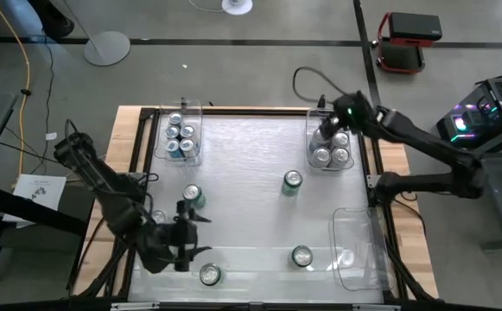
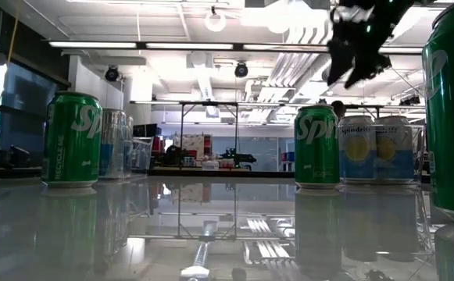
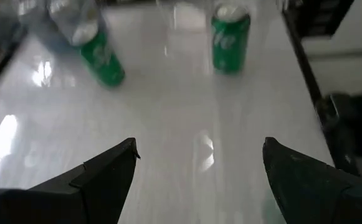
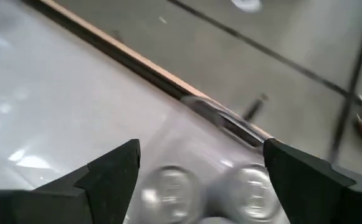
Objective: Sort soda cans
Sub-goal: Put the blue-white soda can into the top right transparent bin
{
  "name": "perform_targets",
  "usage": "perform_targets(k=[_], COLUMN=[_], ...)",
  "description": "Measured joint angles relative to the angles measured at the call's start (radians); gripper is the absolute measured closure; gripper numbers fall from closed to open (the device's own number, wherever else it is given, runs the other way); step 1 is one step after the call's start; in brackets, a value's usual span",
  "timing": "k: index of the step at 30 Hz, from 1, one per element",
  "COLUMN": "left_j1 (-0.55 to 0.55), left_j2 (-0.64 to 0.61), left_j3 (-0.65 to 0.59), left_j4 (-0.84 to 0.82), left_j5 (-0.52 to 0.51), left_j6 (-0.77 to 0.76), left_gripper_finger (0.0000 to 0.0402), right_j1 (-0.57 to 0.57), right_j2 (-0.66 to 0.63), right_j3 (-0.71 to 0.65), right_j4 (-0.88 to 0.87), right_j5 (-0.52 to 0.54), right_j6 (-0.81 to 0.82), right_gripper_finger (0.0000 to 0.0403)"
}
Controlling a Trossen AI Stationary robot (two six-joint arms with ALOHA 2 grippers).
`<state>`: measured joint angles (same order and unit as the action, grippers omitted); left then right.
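Nearest the low camera stands an upright green can (image 1: 210,275), just beside the wide-open, empty left gripper (image 1: 184,231); the right gripper (image 1: 330,126), also open, hovers over the far bin (image 1: 311,121).

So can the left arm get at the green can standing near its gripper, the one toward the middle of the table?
Probably yes. The left gripper is open and empty, and the green can stands alone on bare table just ahead of it, nothing between.

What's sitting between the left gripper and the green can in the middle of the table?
Only bare table, by the high view, lies between the left gripper and the green can.
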<state>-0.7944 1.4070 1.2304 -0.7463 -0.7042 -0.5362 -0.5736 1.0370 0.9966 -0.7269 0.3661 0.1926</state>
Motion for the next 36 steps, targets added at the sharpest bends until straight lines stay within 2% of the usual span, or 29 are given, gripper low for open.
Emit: perform_targets(k=[5, 7, 11, 13, 18, 20, 28, 36], left_j1=[0.011, 0.010, -0.001, -0.008, -0.024, -0.018, 0.069, 0.130], left_j2=[0.005, 0.001, -0.005, -0.012, -0.017, -0.016, -0.095, -0.227], left_j3=[0.183, 0.200, 0.190, 0.159, 0.059, 0.024, -0.143, -0.237], left_j4=[-0.516, -0.656, -0.833, -0.816, -0.817, -0.823, -0.816, -0.690], left_j5=[0.170, 0.251, 0.445, 0.491, 0.467, 0.515, 0.608, 0.636], left_j6=[-0.337, -0.447, -0.594, -0.597, -0.513, -0.465, -0.399, -0.370], left_gripper_finger=[0.0076, 0.0076, 0.0076, 0.0076, 0.0076, 0.0076, 0.0076, 0.0075], right_j1=[0.279, 0.393, 0.594, 0.675, 0.822, 0.856, 0.920, 0.930], right_j2=[-0.059, -0.058, -0.029, -0.004, 0.063, 0.083, 0.123, 0.123], right_j3=[0.001, 0.001, 0.001, 0.001, 0.001, 0.001, 0.001, 0.001], right_j4=[0.019, 0.037, 0.063, 0.072, 0.095, 0.097, 0.100, 0.100], right_j5=[0.076, 0.118, 0.200, 0.243, 0.336, 0.340, 0.341, 0.341], right_j6=[0.110, 0.136, 0.170, 0.187, 0.200, 0.200, 0.219, 0.223], right_gripper_finger=[0.0077, 0.0077, 0.0077, 0.0077, 0.0077, 0.0077, 0.0077, 0.0077])
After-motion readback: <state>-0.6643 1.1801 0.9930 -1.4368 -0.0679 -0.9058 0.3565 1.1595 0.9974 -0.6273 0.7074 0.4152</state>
